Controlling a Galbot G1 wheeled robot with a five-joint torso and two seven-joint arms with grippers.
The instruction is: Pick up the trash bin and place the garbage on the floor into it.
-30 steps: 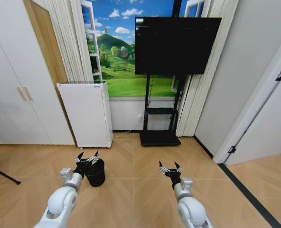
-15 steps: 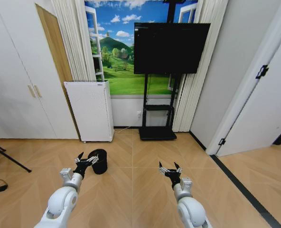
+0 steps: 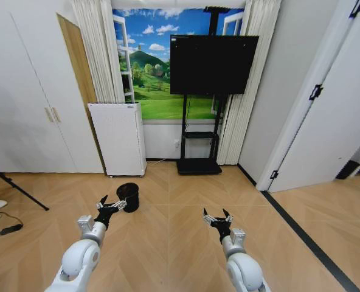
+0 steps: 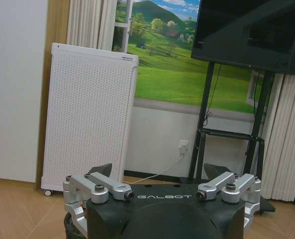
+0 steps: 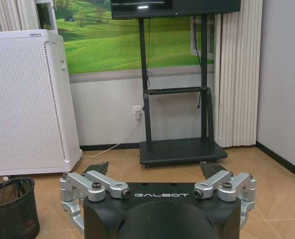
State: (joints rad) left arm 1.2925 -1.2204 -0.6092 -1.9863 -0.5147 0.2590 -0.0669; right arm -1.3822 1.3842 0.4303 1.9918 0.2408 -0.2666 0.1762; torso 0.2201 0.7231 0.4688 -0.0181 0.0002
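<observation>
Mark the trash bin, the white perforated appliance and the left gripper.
trash bin (image 3: 128,196), head view, its black side wall.
white perforated appliance (image 3: 118,139), head view, front panel.
left gripper (image 3: 111,203), head view, midway between its open jaws.

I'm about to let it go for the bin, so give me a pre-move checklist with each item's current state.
1. Small round black trash bin stands upright on the wooden floor: ok.
2. Left gripper open: ok.
3. Left gripper around the bin: not ok, it hangs short of it.
4. Right gripper open, over bare floor: ok.
5. Bin clear of the white perforated appliance: ok.
6. Garbage located: cannot tell.
</observation>
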